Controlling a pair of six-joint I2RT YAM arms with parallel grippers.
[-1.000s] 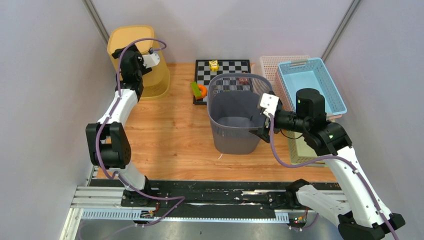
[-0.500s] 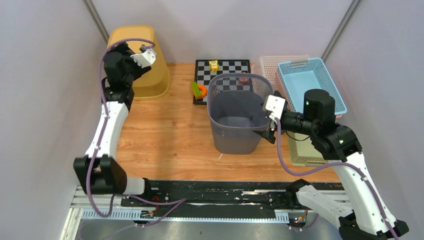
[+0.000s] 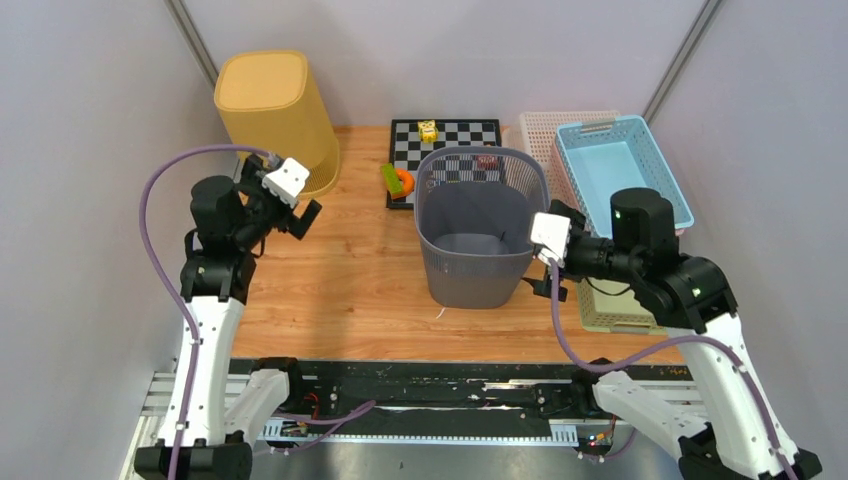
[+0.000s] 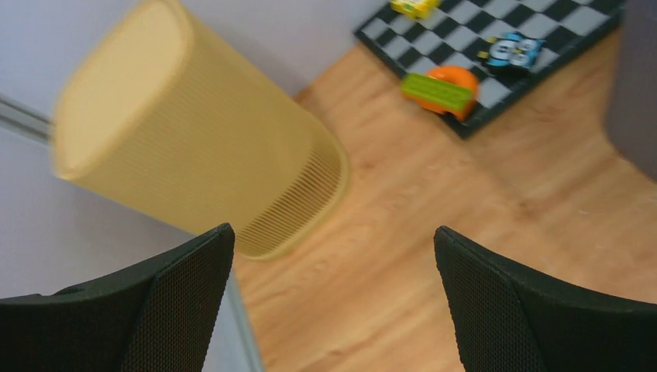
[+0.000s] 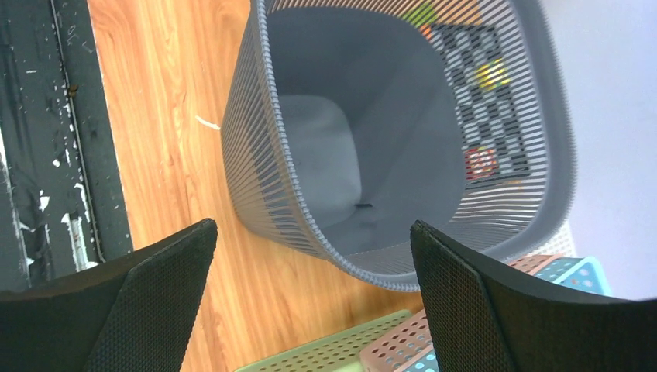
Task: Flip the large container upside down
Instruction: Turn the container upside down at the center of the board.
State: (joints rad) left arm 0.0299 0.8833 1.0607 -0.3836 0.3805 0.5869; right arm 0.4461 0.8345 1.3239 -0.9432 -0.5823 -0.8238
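A large yellow container [image 3: 275, 120] stands upside down at the back left, its closed base on top; it also shows in the left wrist view [image 4: 178, 147]. A large grey slatted container [image 3: 478, 240] stands upright mid-table with its mouth open and nothing inside [image 5: 372, 147]. My left gripper [image 3: 298, 216] is open and hangs over bare wood, nearer to me than the yellow container and apart from it [image 4: 333, 302]. Just right of the grey container's rim, my right gripper [image 3: 542, 252] is open and touches nothing [image 5: 314, 302].
A chessboard [image 3: 450, 132] with small toys lies at the back, with a green-and-orange toy [image 3: 397, 180] at its left edge. A blue basket [image 3: 622, 165], a pink basket [image 3: 560, 128] and a green perforated tray [image 3: 608, 300] crowd the right side.
My left arm has pulled back from the yellow container toward me. My right gripper has barely moved, still just right of the grey container's rim.
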